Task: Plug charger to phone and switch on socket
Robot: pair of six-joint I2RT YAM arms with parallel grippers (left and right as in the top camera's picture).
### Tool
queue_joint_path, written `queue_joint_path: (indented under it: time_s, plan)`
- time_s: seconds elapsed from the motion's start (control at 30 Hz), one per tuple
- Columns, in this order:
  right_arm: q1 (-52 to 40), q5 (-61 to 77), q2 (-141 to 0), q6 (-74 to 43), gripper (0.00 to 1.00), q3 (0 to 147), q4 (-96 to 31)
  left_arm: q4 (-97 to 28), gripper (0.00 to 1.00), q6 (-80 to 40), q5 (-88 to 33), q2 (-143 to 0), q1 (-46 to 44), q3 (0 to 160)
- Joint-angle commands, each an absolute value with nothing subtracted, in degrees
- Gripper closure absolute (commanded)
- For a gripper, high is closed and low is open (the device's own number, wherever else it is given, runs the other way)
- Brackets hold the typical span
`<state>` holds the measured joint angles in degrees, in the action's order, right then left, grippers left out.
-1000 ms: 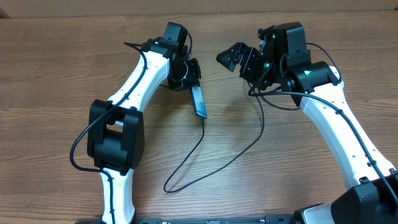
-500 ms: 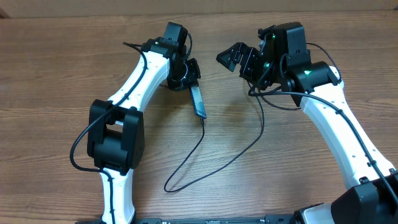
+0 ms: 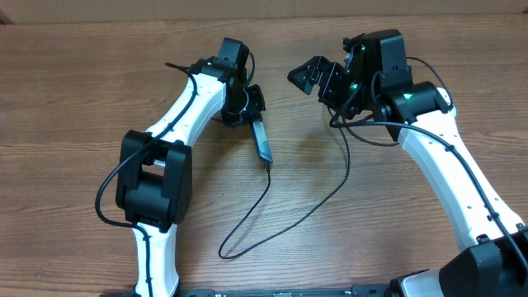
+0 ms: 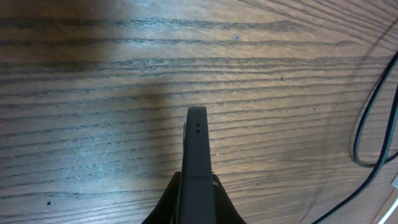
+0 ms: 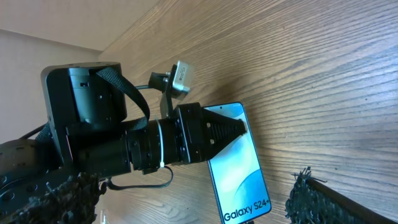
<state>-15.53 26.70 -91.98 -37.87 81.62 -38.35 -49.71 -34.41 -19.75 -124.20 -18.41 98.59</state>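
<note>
Overhead cam only gives you a dark sliver: the left gripper [image 3: 252,114] is clamped on the top end of the phone [image 3: 262,140], held on edge and pointing toward about 5 o'clock. The right wrist cam is the one that shows the screen, light blue with "Galaxy S24+" in dark letters near the lower end. The left wrist cam just sees the dark edge pinched between its own fingers. The charger cable [image 3: 348,165] meets the phone's lower tip, loops down toward 6 o'clock, then climbs to 2 o'clock, where I lose it near the right gripper [image 3: 309,76]. That one's fingers are spread apart with nothing between them.
</note>
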Motion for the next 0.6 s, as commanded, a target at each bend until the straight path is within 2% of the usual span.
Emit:
queue_joint_path:
  time_s: [0.0, 0.57]
  plan:
    - [-15.57, 25.89, -90.7, -37.41, 0.0, 82.13, -38.0, -49.5, 0.96, -35.16, -21.58, -124.42, -18.9, 98.17]
    - [-15.57, 25.52, -90.7, -37.43, 0.0, 82.13, -37.98, -49.54, 0.96, -30.17, -20.58, -124.42, -19.57, 93.93]
